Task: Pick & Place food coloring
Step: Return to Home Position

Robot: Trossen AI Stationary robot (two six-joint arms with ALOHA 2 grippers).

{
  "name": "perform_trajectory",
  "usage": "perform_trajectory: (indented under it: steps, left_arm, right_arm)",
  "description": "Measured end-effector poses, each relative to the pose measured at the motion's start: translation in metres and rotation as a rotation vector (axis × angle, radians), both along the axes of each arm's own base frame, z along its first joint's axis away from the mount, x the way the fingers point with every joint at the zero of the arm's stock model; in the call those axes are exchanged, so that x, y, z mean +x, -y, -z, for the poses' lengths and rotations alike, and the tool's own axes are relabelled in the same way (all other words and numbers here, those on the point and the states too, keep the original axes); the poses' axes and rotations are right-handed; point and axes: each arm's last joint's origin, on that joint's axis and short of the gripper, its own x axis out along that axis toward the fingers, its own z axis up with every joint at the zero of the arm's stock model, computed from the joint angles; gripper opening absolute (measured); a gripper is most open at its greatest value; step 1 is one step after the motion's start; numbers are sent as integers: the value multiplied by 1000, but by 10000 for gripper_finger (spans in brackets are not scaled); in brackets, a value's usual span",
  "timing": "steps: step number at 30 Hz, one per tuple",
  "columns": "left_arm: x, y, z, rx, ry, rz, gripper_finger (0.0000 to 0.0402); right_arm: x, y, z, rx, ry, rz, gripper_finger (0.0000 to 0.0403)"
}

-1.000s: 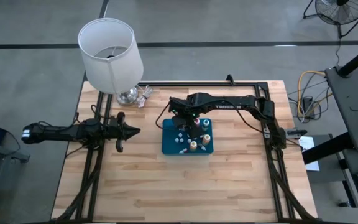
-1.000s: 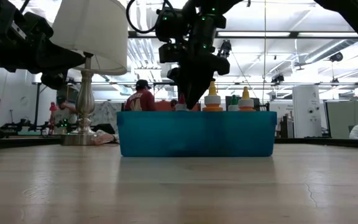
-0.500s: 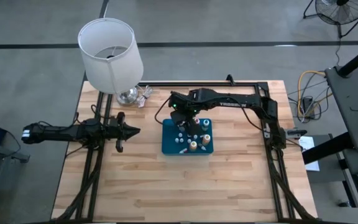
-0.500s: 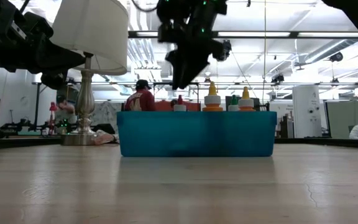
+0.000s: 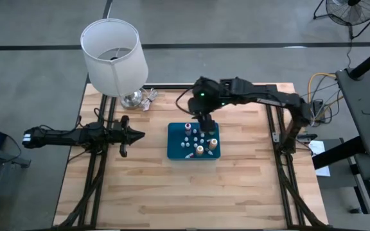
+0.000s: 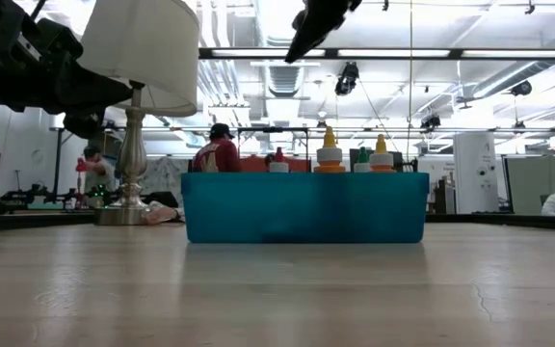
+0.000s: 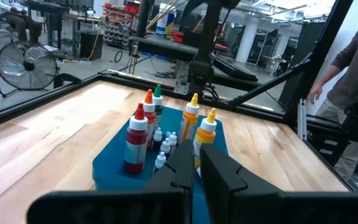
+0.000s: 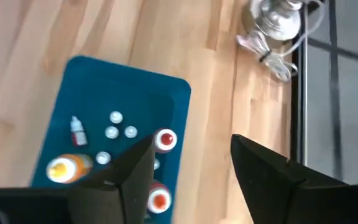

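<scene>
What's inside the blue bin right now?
Five tall bottles stand upright in the blue bin, several tiny bottles between them. The left gripper hides the bin's near corner in its wrist view; exact tiny count unclear.

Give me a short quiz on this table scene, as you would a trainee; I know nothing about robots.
1. Which robot hand hangs open above the blue plastic tray: left or right?
2. True or false: the silver-based lamp with the white shade stands inside the tray.
3. The small food coloring bottles with coloured tops are: A) on the bare wood, B) in the tray, C) held in a hand.
Key: 1 the right hand; 2 false, the lamp stands on the wooden table, apart from the tray; 3 B.
</scene>
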Motion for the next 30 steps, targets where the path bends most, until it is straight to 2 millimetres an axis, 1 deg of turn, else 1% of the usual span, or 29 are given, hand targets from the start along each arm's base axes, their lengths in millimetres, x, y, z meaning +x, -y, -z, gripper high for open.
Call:
perform_trajectory:
  steps: [3, 5, 8, 10, 13, 15, 19, 24, 28, 30]
  left_arm:
    - [0, 0, 0, 0, 0, 0, 2]
    - [0, 0, 0, 0, -1, 0, 2]
    - [0, 0, 0, 0, 0, 0, 2]
    - [0, 0, 0, 0, -1, 0, 2]
    - [0, 0, 0, 0, -1, 0, 2]
    - [0, 0, 0, 0, -1, 0, 2]
    - [0, 0, 0, 0, -1, 0, 2]
    - [0, 0, 0, 0, -1, 0, 2]
    - [0, 0, 0, 0, 0, 0, 2]
    - [0, 0, 0, 0, -1, 0, 2]
  right_arm:
    - [-15, -3, -9, 54, 35, 74, 179]
    - [-26, -9, -16, 76, 85, 97, 156]
    - [-44, -20, -22, 111, 189, 116, 112]
    - [-55, -27, -19, 147, 254, 131, 80]
    - [-74, -35, -7, 206, 324, 168, 33]
    - [-86, -38, 2, 233, 370, 185, 15]
    - [-108, -45, 19, 253, 466, 171, 10]
    - [-132, -49, 50, 246, 554, 142, 9]
    - [-155, -51, 72, 224, 590, 124, 9]
    - [-166, -52, 79, 227, 605, 122, 8]
